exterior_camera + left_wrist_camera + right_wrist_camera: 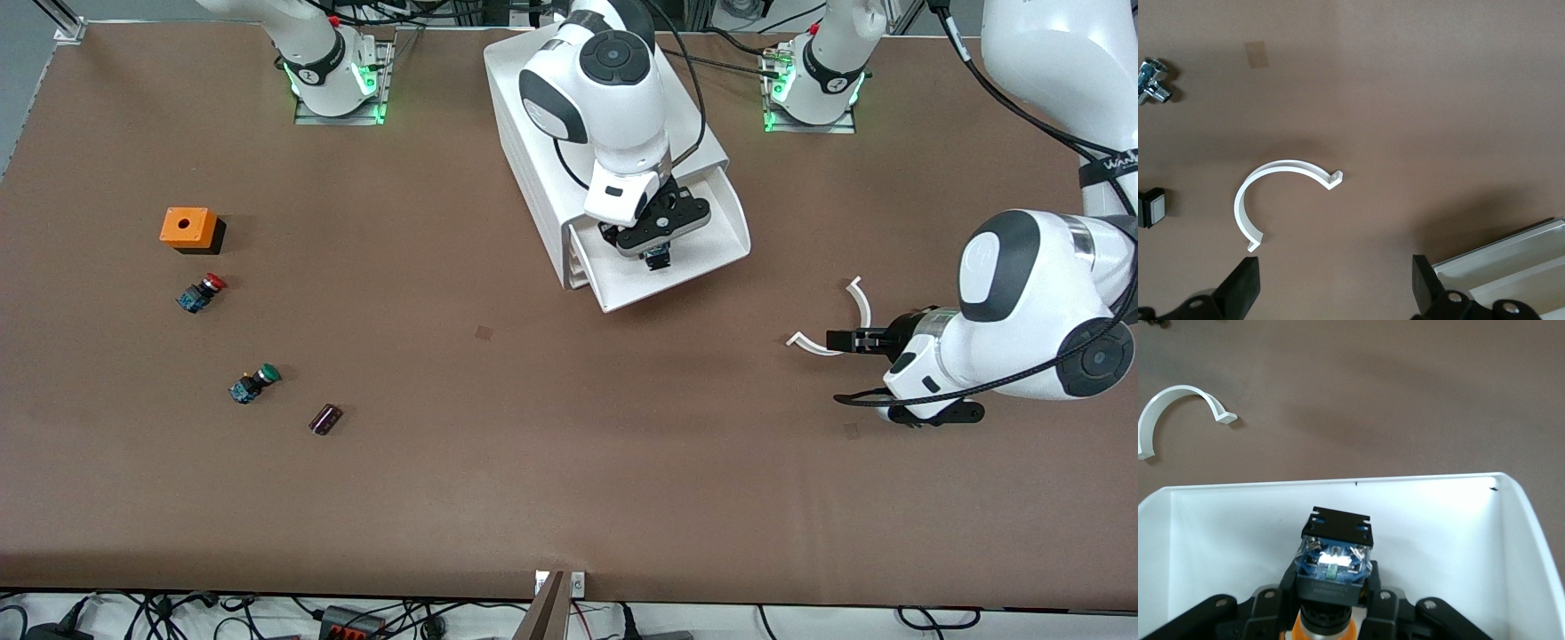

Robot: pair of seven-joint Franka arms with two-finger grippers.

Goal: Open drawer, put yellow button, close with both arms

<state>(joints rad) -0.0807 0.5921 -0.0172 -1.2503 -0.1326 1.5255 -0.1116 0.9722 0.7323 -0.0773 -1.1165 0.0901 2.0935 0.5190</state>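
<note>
The uppermost drawer [689, 280] of the white cabinet [533, 133] is pulled out; its white tray wall fills the right wrist view [1238, 520]. My right gripper [659, 259] is over the open drawer, shut on the yellow button [1335, 557]. It grips the black neck, with the blue-black base pointing down into the tray [1333, 593]. In the front view the button is mostly hidden by the gripper. My left gripper [831, 340] is open and empty, over the table toward the left arm's end, beside a white curved clip [862, 304]. It shows in the left wrist view [1335, 287].
The clip [1271, 170] lies by the drawer's corner [1518, 260]. An orange box [187, 227], a red-capped button [203, 292], a green-capped button [255, 382] and a small dark cylinder [325, 419] lie toward the right arm's end. A metal fitting [1153, 79] lies near the clip.
</note>
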